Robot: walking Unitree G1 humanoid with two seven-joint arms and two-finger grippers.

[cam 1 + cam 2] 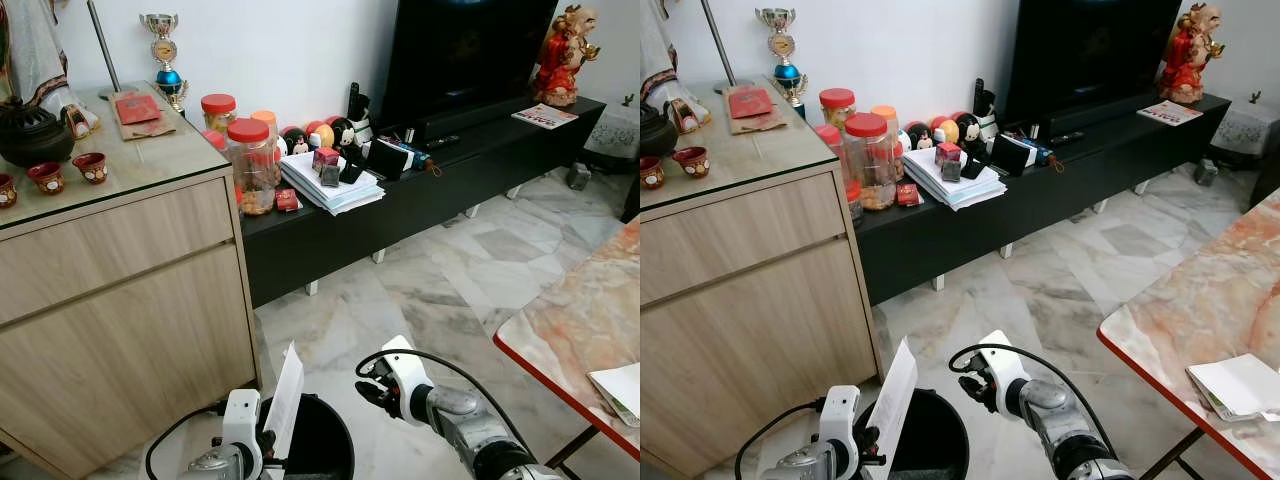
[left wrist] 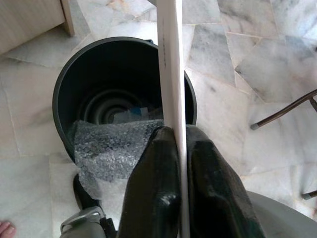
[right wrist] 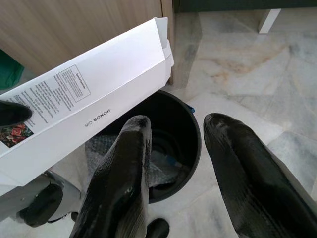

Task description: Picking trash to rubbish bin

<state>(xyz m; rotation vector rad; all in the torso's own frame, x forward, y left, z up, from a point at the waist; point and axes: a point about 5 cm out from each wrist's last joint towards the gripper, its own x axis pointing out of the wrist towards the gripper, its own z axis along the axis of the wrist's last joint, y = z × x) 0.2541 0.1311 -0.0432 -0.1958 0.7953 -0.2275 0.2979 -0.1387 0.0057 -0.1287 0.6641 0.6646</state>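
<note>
Nearest us, our left gripper [image 2: 174, 163] is clamped on a flat white box [image 3: 84, 106], held on edge right above the black bin [image 2: 64, 79]. Bubble wrap [image 2: 109, 146] already lies inside, draped over the rim. We judge the drop is next: tip the box lower so its long edge points into the opening, then let go. Our right gripper [image 3: 173, 168], its 2 fingers spread and empty, hovers beside the bin on the marble floor [image 1: 450, 290].

bin [image 2: 64, 84] mouth open, cabinet [image 1: 130, 330] just beside
</note>
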